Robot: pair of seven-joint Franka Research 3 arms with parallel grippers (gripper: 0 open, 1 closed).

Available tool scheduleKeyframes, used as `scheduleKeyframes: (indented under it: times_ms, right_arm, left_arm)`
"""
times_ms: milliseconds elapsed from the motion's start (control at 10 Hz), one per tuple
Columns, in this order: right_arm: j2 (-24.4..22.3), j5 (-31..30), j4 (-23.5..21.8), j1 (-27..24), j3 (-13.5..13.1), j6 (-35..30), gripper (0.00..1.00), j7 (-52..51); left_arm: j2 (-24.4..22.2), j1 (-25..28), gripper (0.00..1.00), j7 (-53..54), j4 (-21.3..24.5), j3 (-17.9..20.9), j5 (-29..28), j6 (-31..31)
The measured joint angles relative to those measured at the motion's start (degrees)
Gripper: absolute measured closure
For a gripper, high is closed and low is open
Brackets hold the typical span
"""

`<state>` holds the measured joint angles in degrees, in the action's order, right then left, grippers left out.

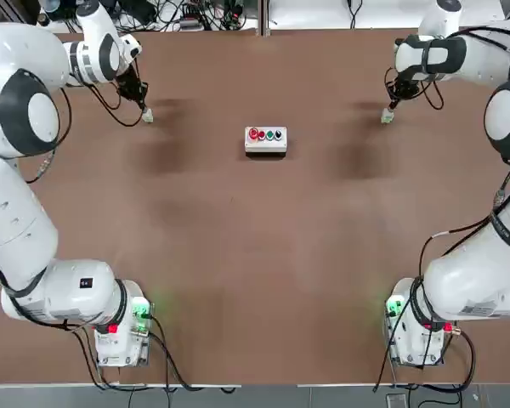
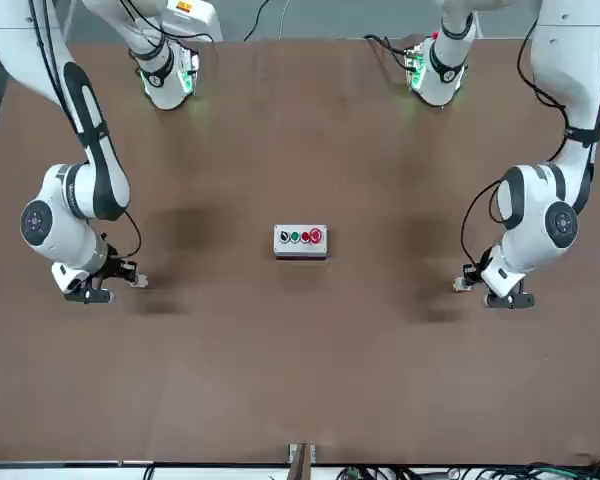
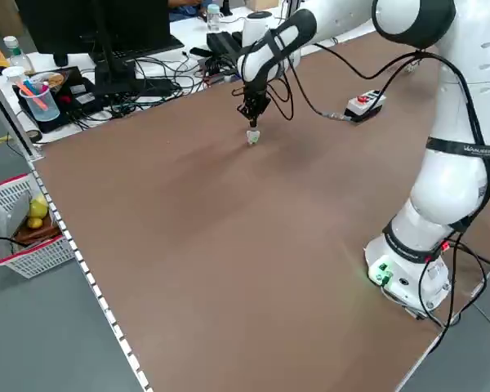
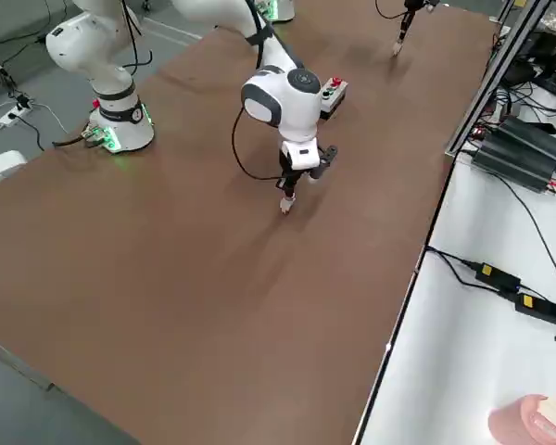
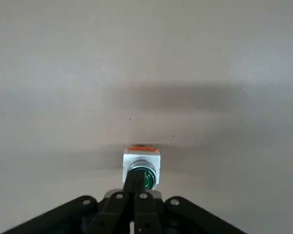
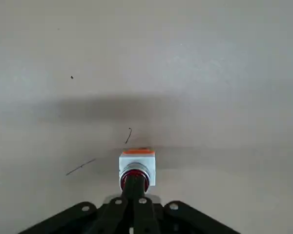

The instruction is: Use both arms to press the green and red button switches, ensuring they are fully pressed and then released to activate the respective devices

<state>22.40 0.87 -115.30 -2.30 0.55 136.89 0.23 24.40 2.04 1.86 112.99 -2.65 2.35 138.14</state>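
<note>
The green button switch (image 5: 142, 161) is a small whitish block with a green cap, on the far left of the table (image 1: 147, 116). My left gripper (image 5: 136, 181) is shut, and its joined tips rest on the green cap (image 1: 143, 105). The red button switch (image 6: 137, 162) sits at the far right (image 1: 388, 116). My right gripper (image 6: 134, 183) is shut too, with its tips down on the red cap (image 1: 392, 105). In the front view the red switch (image 2: 138, 282) is at the left and the green switch (image 2: 462, 286) at the right.
A white box with a row of coloured buttons (image 1: 265, 140) sits mid-table between the two switches. Both arm bases (image 1: 119, 327) (image 1: 416, 327) stand at the near edge. Cables and monitors crowd the far edge (image 3: 131, 73). A wire basket (image 3: 24, 237) stands off the table's left side.
</note>
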Motion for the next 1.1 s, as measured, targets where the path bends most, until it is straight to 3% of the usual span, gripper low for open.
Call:
scheduleKeyframes:
  times_ms: [1100]
  right_arm:
    - [-0.04,0.00,0.68,0.00,-0.01,-3.21,0.99,0.12]
  left_arm:
    - [-0.71,0.00,0.99,-0.42,-0.37,-0.01,0.00,-2.10]
